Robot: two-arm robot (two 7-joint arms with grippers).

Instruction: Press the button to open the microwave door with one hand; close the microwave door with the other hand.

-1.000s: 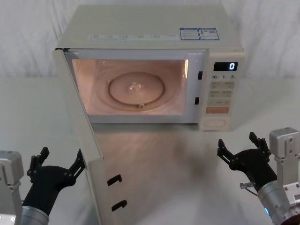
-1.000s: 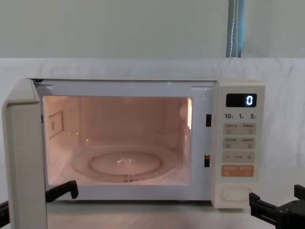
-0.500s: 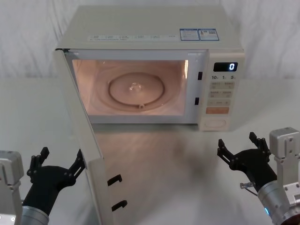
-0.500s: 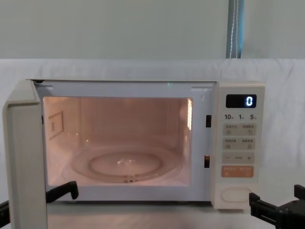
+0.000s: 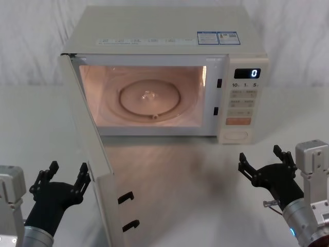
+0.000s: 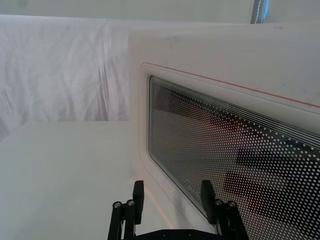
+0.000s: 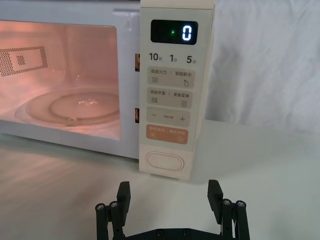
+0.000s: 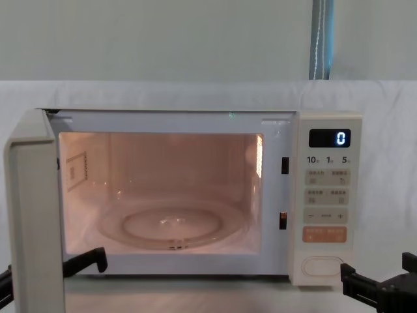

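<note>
One microwave (image 5: 169,36) stands at the upper centre of the head view on a white-draped table (image 5: 195,180). Its cavity is lit, and one glass turntable (image 5: 150,98) lies inside. The control panel (image 5: 244,100) is at the right of the oven front; its display (image 5: 247,73) reads "0". One orange key (image 7: 167,135) sits just above the button (image 7: 164,162), which is the lowest key on the panel and is untouched.

The microwave door (image 5: 90,154) is swung fully open, hinged at the oven's left side, and runs toward the lower left of the head view. Two black latch hooks (image 5: 127,211) project from its free edge. The door stands between the left gripper and the cavity.

The left gripper (image 5: 67,175) is at the lower left of the head view, just beside the door's outer face, fingers spread apart and empty. In the left wrist view, one finger (image 6: 207,192) lies in front of the dotted window (image 6: 235,175); contact cannot be determined.

The right gripper (image 5: 262,160) is at the lower right, in front of the control panel and well apart from the button, fingers spread wide and holding nothing.
</note>
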